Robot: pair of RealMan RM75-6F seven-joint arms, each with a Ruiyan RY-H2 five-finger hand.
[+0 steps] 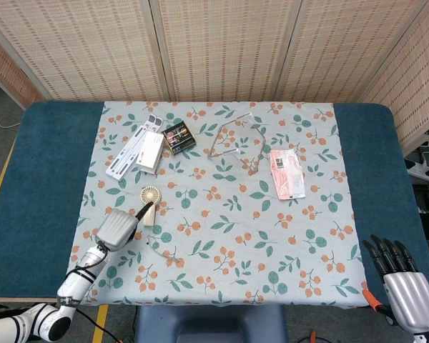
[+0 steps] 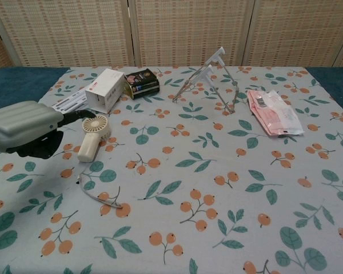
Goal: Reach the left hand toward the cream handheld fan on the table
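The cream handheld fan (image 1: 149,201) (image 2: 93,136) lies flat on the floral cloth, round head toward the far side, handle toward me. My left hand (image 1: 119,224) (image 2: 30,129) hovers just to the left of its handle, grey back upward, dark fingers (image 2: 79,116) stretched toward the fan's head. It holds nothing. My right hand (image 1: 402,281) hangs off the table's near right corner with its fingers spread apart and nothing in them; the chest view does not show it.
A white box (image 2: 105,89), a white flat tool (image 2: 70,101) and a dark packet (image 2: 142,81) lie beyond the fan. A folding wire stand (image 2: 208,80) and a pink pouch (image 2: 271,111) sit further right. A thin white cord (image 2: 100,197) curls near the front.
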